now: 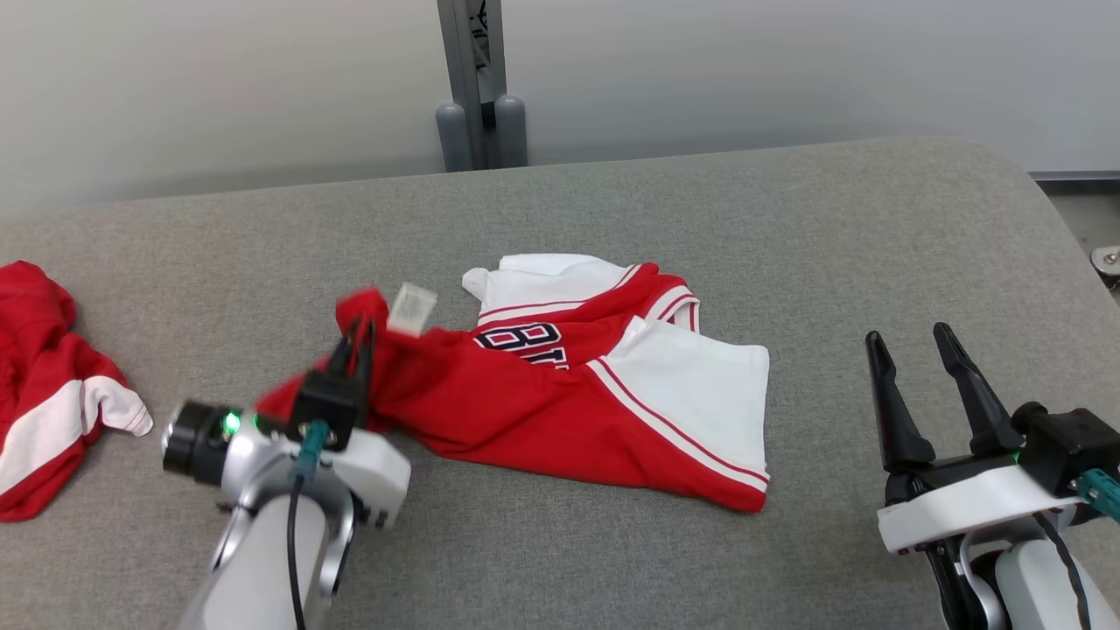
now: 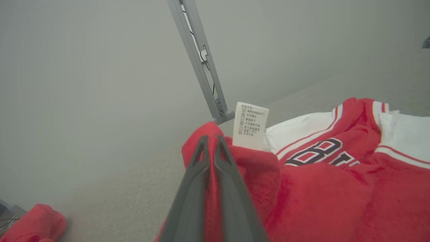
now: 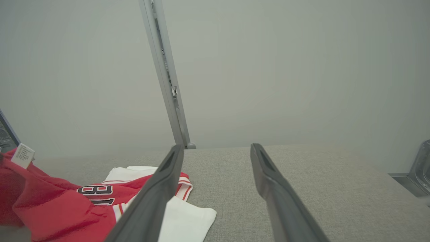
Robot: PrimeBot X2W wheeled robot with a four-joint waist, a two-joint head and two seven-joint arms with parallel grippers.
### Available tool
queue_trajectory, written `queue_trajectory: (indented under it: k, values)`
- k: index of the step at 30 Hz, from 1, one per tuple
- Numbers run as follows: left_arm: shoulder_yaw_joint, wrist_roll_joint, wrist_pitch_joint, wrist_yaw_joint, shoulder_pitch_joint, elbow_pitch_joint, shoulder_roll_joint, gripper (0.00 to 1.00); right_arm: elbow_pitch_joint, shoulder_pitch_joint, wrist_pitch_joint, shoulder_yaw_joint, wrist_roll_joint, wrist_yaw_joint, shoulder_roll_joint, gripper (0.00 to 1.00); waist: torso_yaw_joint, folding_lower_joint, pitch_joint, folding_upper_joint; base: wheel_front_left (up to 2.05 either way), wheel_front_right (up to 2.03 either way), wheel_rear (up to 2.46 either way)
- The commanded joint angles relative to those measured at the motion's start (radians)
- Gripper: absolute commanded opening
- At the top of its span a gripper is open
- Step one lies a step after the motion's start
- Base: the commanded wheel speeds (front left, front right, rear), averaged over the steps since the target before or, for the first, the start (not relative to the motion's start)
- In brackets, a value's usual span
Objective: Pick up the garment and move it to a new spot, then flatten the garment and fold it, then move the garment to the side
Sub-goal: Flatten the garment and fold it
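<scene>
Foreground, L: left gripper point(image 1: 359, 337) has its fingers point(image 2: 191, 188) pinched shut on a bunched red fold of the garment point(image 1: 560, 411), just beside the white care label point(image 1: 411, 308). R: right gripper point(image 1: 908, 334) hangs with fingers point(image 1: 891, 411) spread wide, holding nothing, well apart from the cloth's white panel. The garment, a red-and-white jersey w/ dark lettering, sits crumpled mid-bench, most of it lying on the grey bench point(image 1: 787, 219); only the gripped corner is up. Step in hand appears to be the pick-up & move. W/ one small pinch at one corner the rest will likely trail, so a clean lift, high enough to clear the surface before any sideways travel, looks best. A 2nd hold by the free gripper on the opposite white edge would help it hang flat for the spread-out to come. Room: bare bench in front of, to the R of & behind the jersey. To the L a second red garment point(image 1: 44, 385) lies near the bench's edge, so a spot there risks mixing the two. Farther back the bench ends in a rounded R corner & a rear edge; a grey metal post point(image 1: 472, 79) stands just behind it against the pale wall point(image 1: 787, 70), so high swings toward the back need care.
</scene>
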Motion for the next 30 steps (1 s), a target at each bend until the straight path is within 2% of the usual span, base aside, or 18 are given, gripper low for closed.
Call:
queue_trajectory:
  k: [1,4,5,9,11,12,13,17,23,30]
  values:
    - [-0.003,0.002,-0.001,-0.009,0.007,0.026,0.009,0.00,0.000,0.013,-0.001,0.002,0.001,0.000,-0.004,1.00,0.002,0.0000,-0.003,0.0000,0.00,0.00,0.00]
    - [-0.030,0.003,-0.001,-0.037,0.032,0.102,0.007,0.18,0.003,0.020,-0.001,-0.005,0.002,0.000,-0.004,1.00,0.011,0.0000,-0.009,0.0000,0.00,0.00,0.00]
    - [-0.033,0.001,-0.001,-0.040,0.041,0.114,0.007,0.28,0.003,0.023,-0.001,-0.009,0.002,0.000,-0.005,1.00,0.015,0.0000,-0.011,0.0000,0.00,0.00,0.00]
    - [-0.041,-0.006,-0.001,-0.036,0.080,0.119,0.007,0.37,0.005,0.040,-0.001,-0.015,0.000,0.000,-0.005,1.00,0.037,0.0000,-0.025,0.0000,0.00,0.00,0.00]
    - [-0.055,-0.013,-0.001,-0.057,0.105,0.109,0.005,0.46,0.008,0.040,-0.001,-0.014,0.000,0.000,-0.006,1.00,0.049,0.0000,-0.034,0.0000,0.00,0.00,0.00]
    - [-0.066,-0.013,-0.001,-0.073,0.120,0.110,0.004,0.88,0.009,0.044,-0.001,-0.014,-0.001,0.000,-0.007,1.00,0.056,0.0000,-0.038,0.0000,0.00,0.00,0.00]
    - [-0.075,-0.013,-0.001,-0.085,0.130,0.116,0.005,1.00,0.011,0.047,-0.001,-0.013,-0.001,0.000,-0.007,1.00,0.063,0.0000,-0.042,0.0000,0.00,0.00,0.00]
    - [-0.081,-0.021,-0.001,-0.100,0.151,0.085,0.006,1.00,0.012,0.051,-0.001,-0.016,-0.002,0.000,-0.011,1.00,0.091,0.0000,-0.051,0.0000,0.00,0.00,0.00]
    - [-0.029,-0.057,-0.001,-0.063,0.162,-0.023,0.013,1.00,0.011,0.056,-0.001,-0.025,-0.006,0.000,-0.012,1.00,0.126,0.0000,-0.061,0.0000,0.00,0.00,0.00]
    - [0.060,-0.095,-0.001,-0.017,0.183,-0.162,0.011,1.00,-0.002,0.054,-0.001,-0.024,-0.009,0.000,-0.007,1.00,0.137,0.0000,-0.069,0.0000,0.00,0.00,0.00]
